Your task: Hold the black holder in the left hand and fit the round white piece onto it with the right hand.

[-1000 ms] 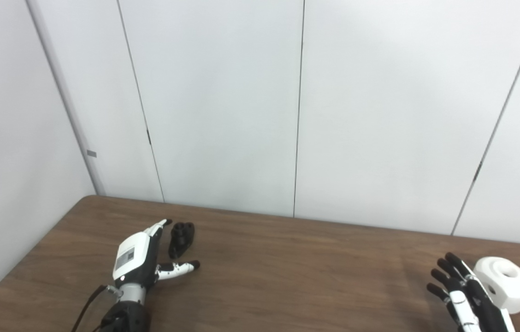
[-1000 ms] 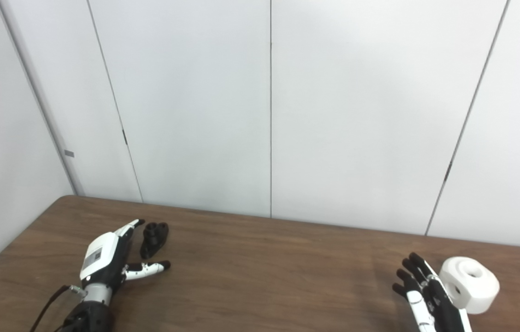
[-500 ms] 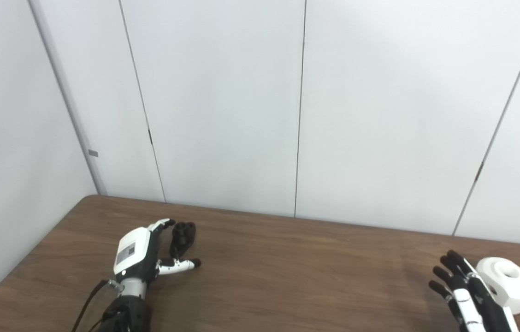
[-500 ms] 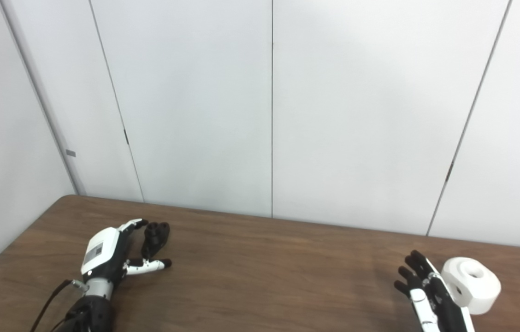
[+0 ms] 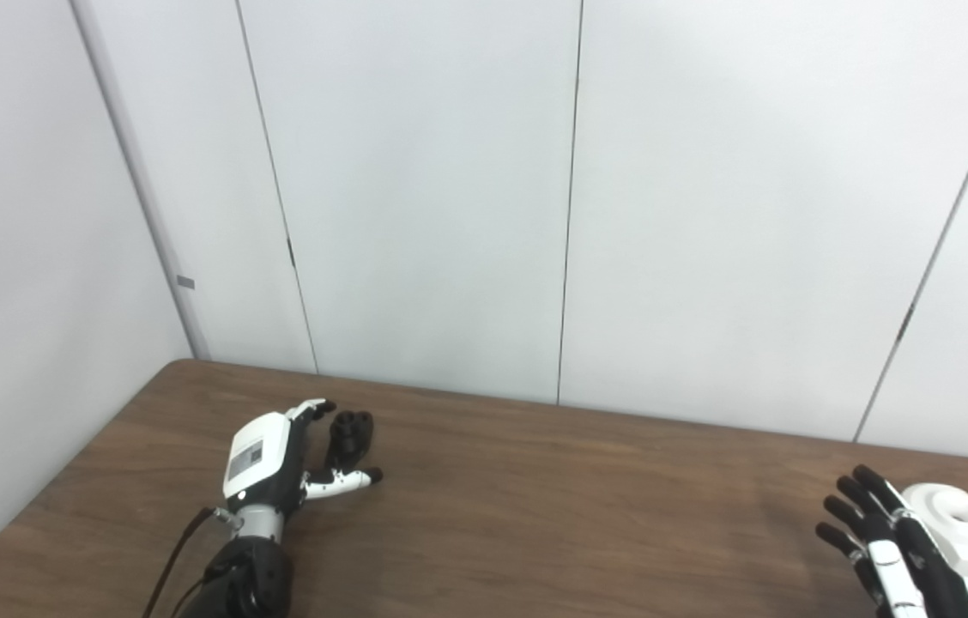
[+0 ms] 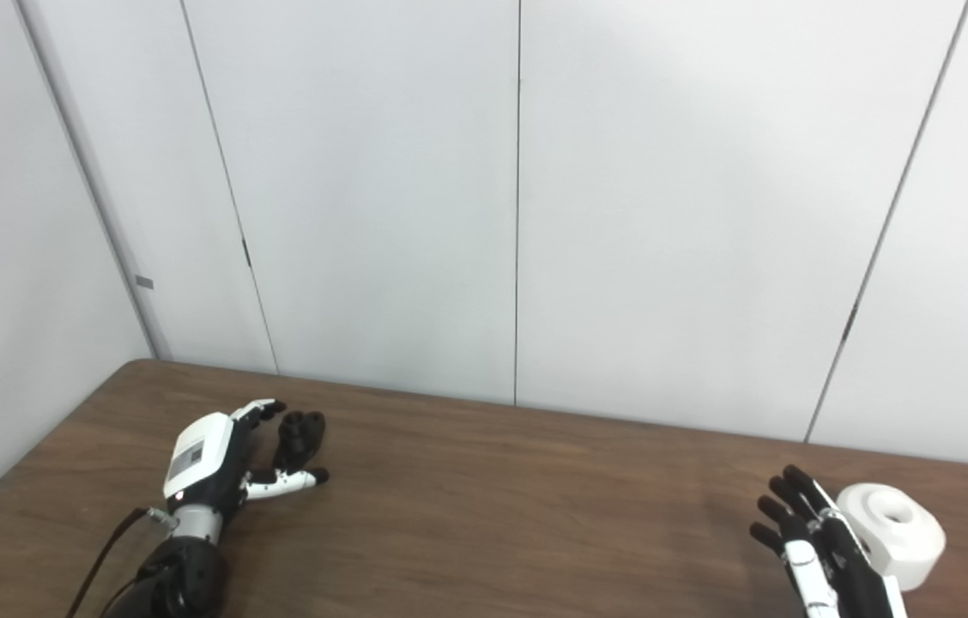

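The black holder (image 5: 350,435) lies on the brown table (image 5: 553,506) at the left. My left hand (image 5: 274,459) lies beside it, fingers curling over its far end and thumb stretched below it; the hand is not closed on it. The round white piece (image 5: 960,529) with a hole on top sits at the far right. My right hand (image 5: 892,549) is open, fingers spread, just left of the white piece, close to it; contact cannot be made out. The same scene shows in the right eye view, with the holder (image 6: 299,436) and the white piece (image 6: 894,532).
White wall panels (image 5: 570,197) stand right behind the table's far edge. A cable (image 5: 175,554) runs along my left forearm.
The camera has shifted, moving the whole picture. My left fingers have curled more over the holder's far end and the thumb has come closer to it. The right hand stays open beside the white piece.
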Controlling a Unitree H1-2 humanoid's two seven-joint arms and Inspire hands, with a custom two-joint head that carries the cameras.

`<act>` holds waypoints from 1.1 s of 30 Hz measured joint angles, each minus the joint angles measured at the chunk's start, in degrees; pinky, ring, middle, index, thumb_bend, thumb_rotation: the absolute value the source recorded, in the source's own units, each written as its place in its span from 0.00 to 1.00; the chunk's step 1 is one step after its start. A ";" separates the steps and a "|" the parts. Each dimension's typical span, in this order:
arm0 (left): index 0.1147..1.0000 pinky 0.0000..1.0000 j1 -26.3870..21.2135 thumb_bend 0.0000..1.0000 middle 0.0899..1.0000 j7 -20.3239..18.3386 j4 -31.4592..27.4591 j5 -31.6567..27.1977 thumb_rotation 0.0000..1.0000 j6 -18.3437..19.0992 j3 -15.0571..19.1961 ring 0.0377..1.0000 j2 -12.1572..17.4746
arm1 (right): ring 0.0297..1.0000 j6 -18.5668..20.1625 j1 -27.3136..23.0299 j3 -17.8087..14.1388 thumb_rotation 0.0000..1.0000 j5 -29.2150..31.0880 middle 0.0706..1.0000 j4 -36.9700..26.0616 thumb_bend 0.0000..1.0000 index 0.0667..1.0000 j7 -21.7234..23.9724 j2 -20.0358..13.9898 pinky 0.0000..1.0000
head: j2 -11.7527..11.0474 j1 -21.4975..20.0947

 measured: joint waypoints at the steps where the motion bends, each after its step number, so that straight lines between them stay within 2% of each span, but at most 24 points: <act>1: 0.75 0.74 -0.02 0.97 0.78 0.00 0.00 0.03 0.36 -0.01 -0.15 0.79 0.07 | 0.83 0.15 0.00 0.00 0.63 0.04 0.84 -0.10 0.38 0.83 0.00 -0.02 0.77 | 0.18 0.09; 7: 0.71 0.73 -0.02 0.97 0.76 -0.10 0.09 1.08 0.35 0.08 -1.29 0.77 0.69 | 0.83 1.59 -0.01 0.00 0.65 0.16 0.84 -1.86 0.38 0.83 -0.01 -0.02 0.78 | 0.79 0.18; 10: 0.66 0.73 -0.02 0.97 0.72 -0.22 0.06 1.22 0.37 0.16 -1.32 0.76 0.82 | 0.82 1.91 -0.01 -0.05 0.63 0.93 0.84 -1.86 0.40 0.83 -0.01 0.01 0.77 | 0.79 0.09; 17: 0.60 0.71 -0.01 0.95 0.65 -0.20 0.08 1.44 0.36 0.16 -1.33 0.71 0.98 | 0.82 2.12 -0.01 -0.11 0.62 1.41 0.84 -1.86 0.42 0.82 -0.02 0.04 0.76 | 1.06 0.09; 26: 0.57 0.66 -0.03 0.94 0.60 0.12 -0.07 2.15 0.35 0.14 -1.43 0.67 1.36 | 0.83 2.87 -0.01 -0.45 0.61 2.36 0.85 -3.91 0.39 0.82 -0.08 0.04 0.77 | 2.29 0.79; 33: 0.57 0.63 0.05 0.94 0.61 0.00 -0.71 2.27 0.34 0.96 -1.57 0.65 1.38 | 0.84 3.84 -0.01 -0.68 0.62 2.42 0.85 -4.29 0.39 0.84 -0.17 0.02 0.76 | 2.55 0.97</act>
